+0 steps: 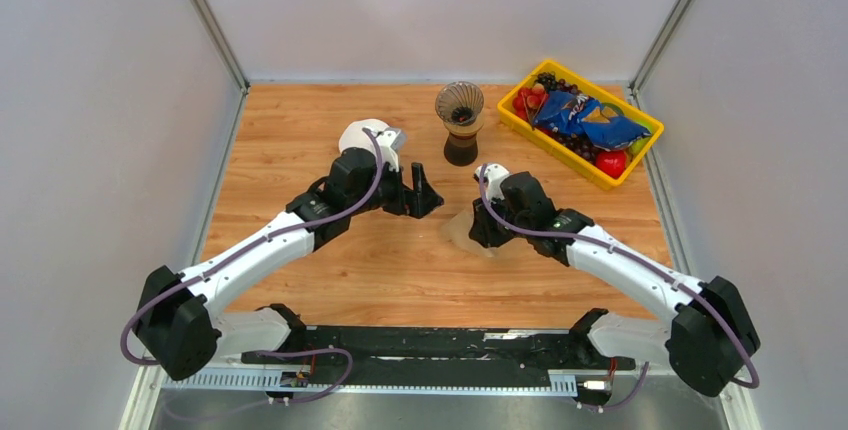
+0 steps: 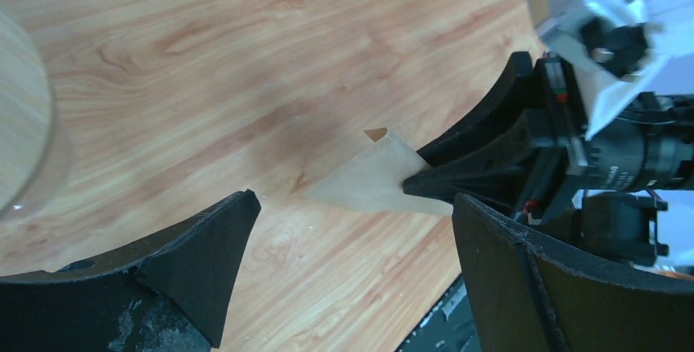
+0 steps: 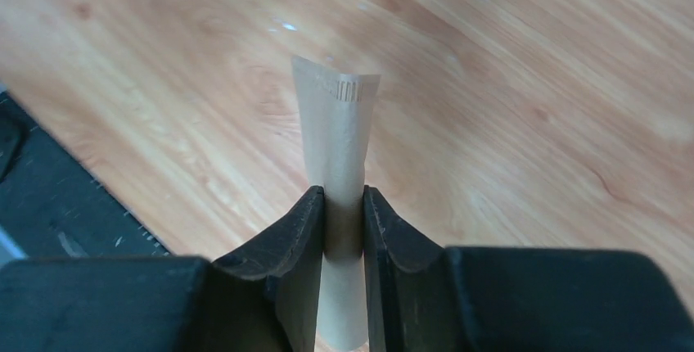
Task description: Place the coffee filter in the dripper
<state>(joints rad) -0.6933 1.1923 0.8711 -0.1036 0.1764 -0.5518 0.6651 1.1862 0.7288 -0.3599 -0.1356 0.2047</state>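
The glass dripper (image 1: 460, 105) stands on a dark base at the back middle of the wooden table. My right gripper (image 1: 480, 230) is shut on the folded tan paper coffee filter (image 1: 463, 233) and holds it low over the table, in front of the dripper. In the right wrist view the filter (image 3: 337, 131) stands up between the closed fingers of the gripper (image 3: 344, 196). My left gripper (image 1: 425, 200) is open and empty, just left of the filter. In the left wrist view the filter (image 2: 372, 180) lies ahead of the spread jaws of the gripper (image 2: 353, 205).
A yellow tray (image 1: 545, 146) with a blue snack bag and fruit stands at the back right. A round pale object (image 2: 20, 115) shows at the left edge of the left wrist view. Grey walls enclose the table on three sides.
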